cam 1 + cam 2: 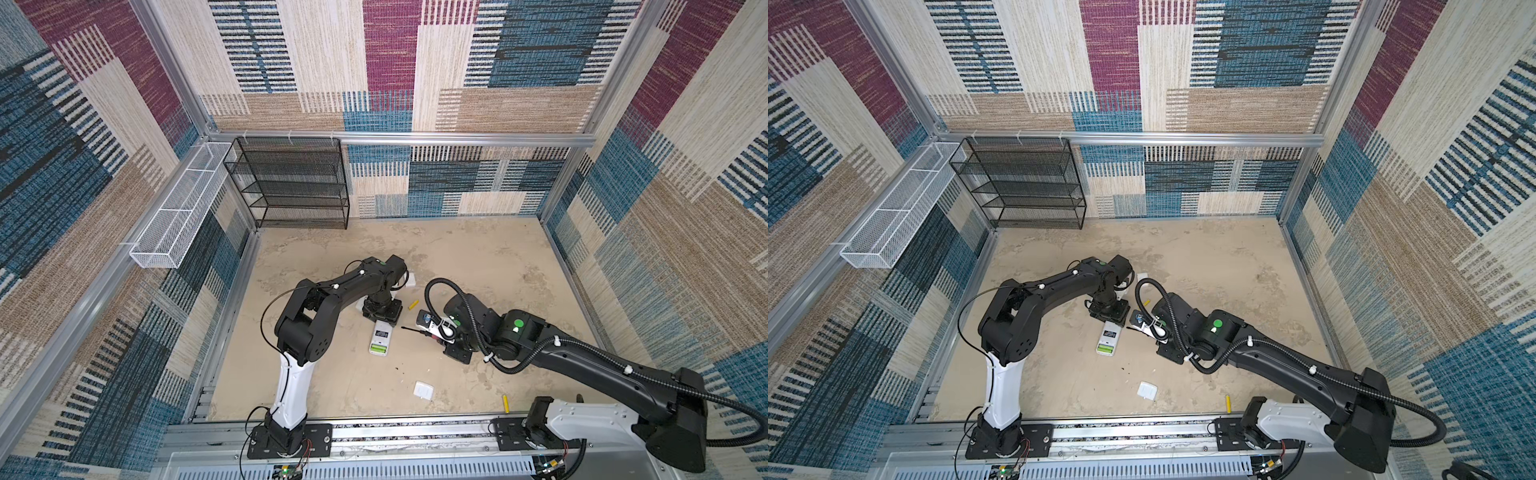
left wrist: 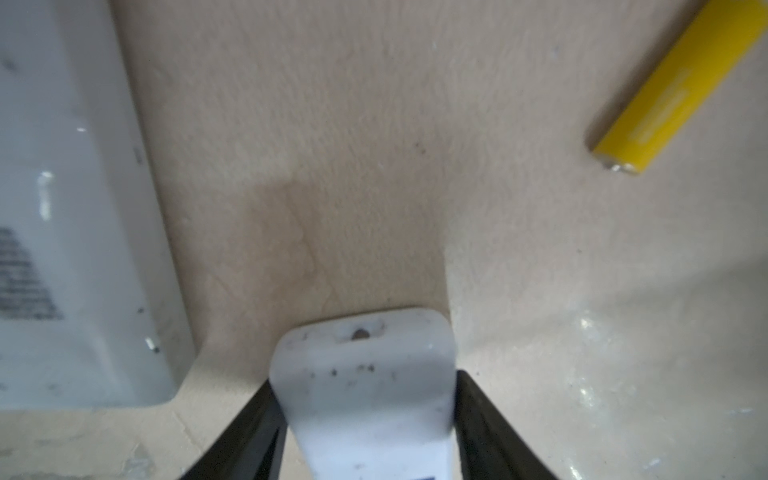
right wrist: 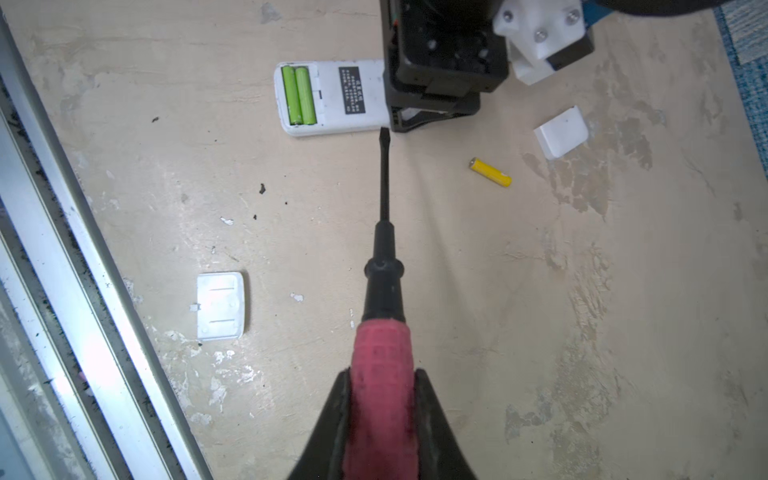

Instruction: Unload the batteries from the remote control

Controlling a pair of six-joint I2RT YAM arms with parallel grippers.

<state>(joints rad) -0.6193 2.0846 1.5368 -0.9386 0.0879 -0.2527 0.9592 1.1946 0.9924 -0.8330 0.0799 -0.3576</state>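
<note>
- Beige tabletop (image 3: 498,291); green batteries (image 3: 299,95) lie crosswise in the remote (image 3: 330,106).
- Screwdriver (image 3: 384,187), clamped by right gripper (image 3: 380,374), points at remote; yellow battery (image 3: 490,171) nearby.
- Left gripper (image 2: 365,374) pinches the end of the remote.

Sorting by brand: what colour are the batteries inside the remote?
Light green batteries; clearest in the right wrist view.

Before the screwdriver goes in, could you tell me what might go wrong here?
The left gripper holds the remote only by the end away from the batteries, so the screwdriver in the right gripper may shove the remote instead of levering out the green batteries. The yellow battery beside the front rail might roll off.
</note>
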